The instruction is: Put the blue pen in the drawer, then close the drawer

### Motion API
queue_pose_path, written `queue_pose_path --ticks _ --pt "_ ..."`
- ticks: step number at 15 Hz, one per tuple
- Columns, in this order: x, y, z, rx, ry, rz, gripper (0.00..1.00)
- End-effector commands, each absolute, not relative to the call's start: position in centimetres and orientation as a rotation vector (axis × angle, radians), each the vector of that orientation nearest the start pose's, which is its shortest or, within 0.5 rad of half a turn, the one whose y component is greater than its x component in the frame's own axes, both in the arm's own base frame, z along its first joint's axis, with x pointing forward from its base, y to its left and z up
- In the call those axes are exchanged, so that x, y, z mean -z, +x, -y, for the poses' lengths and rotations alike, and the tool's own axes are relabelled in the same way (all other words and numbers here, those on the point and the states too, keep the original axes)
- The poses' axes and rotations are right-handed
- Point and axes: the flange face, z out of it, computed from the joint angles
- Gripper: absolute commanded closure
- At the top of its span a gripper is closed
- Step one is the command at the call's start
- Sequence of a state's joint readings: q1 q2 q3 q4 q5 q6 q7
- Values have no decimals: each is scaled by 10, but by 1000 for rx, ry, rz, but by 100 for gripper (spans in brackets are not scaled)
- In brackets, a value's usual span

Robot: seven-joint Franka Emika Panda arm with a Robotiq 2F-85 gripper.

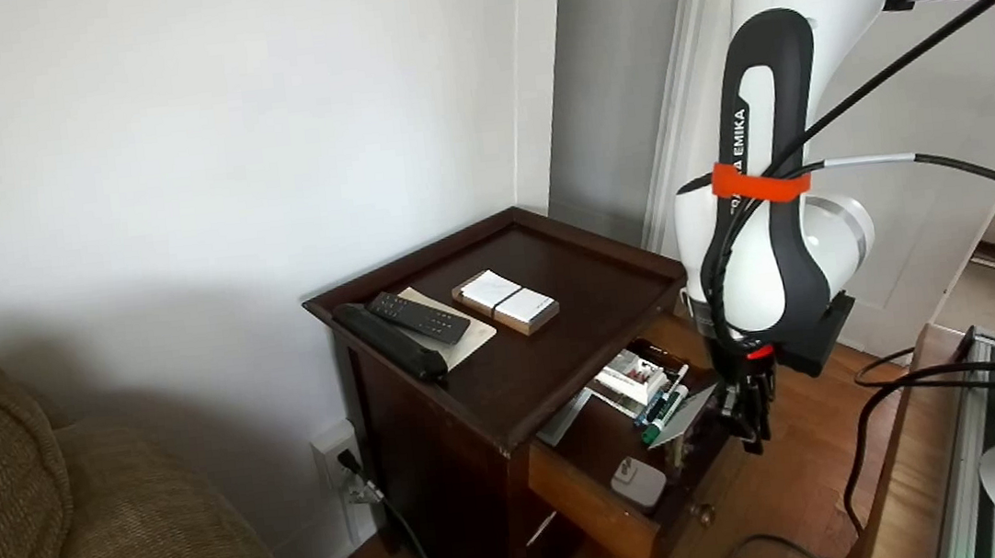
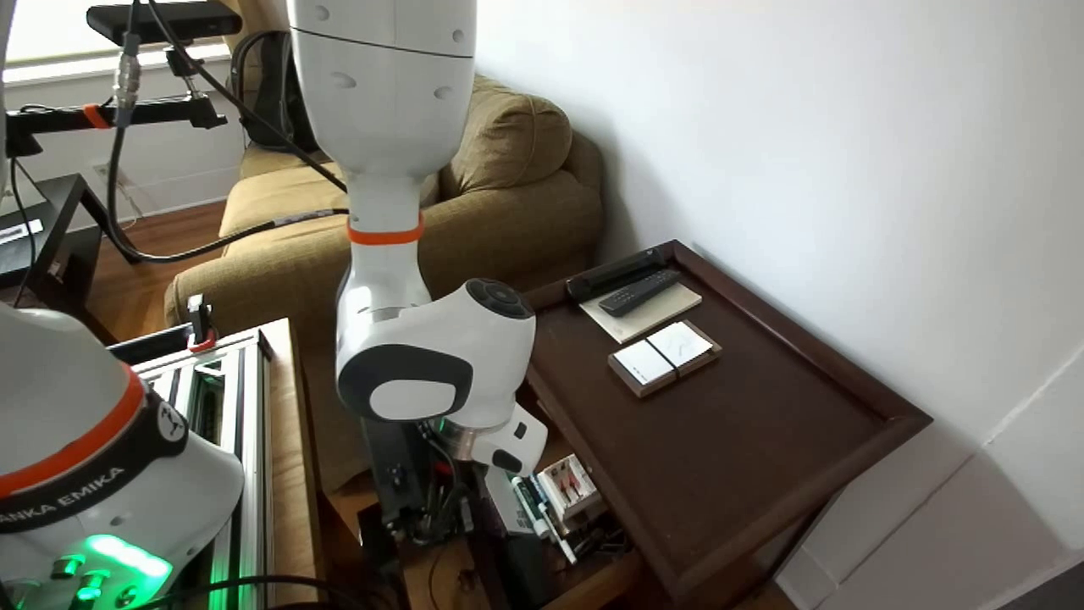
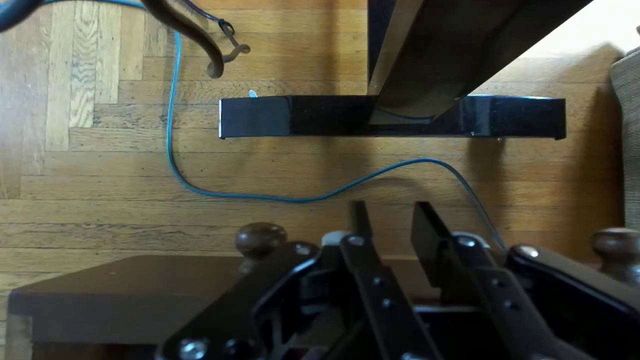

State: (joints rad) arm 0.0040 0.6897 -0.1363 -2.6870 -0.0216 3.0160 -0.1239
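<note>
- Brown wood makes up the drawer (image 1: 591,505), pulled out past the front edge of the side table (image 1: 590,277), so that we can reach its contents from above.
- Among them, just beside the green marker (image 1: 665,416), lies what we take for the blue pen (image 1: 654,408), though it is too small to be sure. It sits in from the drawer's front edge, near the white box (image 1: 633,377) towards the back, so we judge the first half of the job done.
- The gripper (image 3: 391,215) has its fingers apart; we see nothing between them in the wrist view.
- There, the tips show against the floor (image 3: 280,170) beyond the drawer's front edge, between two knobs (image 3: 261,239). We think this place suits a push; whether they touch the front, we cannot tell.
- Near the drawer's front corner on the sofa (image 1: 114,504) side lies a charger (image 1: 639,483), low enough, we guess, to pass under. The pale card (image 1: 686,421) by the front edge might catch if it stands proud.
- Up top, a black case (image 1: 388,338) follows the sofa-side edge, with the remote (image 1: 418,318) beside it on a paper (image 1: 474,339); we reckon both are kept clear of the drawer's path.
</note>
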Motion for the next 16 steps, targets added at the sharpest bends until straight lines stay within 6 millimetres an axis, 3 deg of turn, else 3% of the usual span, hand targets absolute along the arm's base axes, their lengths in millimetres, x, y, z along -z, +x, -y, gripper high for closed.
queue_pose_path --ticks 1,13,16 --pt "6 305 61 -499 -3192 21 100" --pt "-1 321 75 -313 -3337 -56 100" --pt "-4 326 67 -279 -3297 -112 100"
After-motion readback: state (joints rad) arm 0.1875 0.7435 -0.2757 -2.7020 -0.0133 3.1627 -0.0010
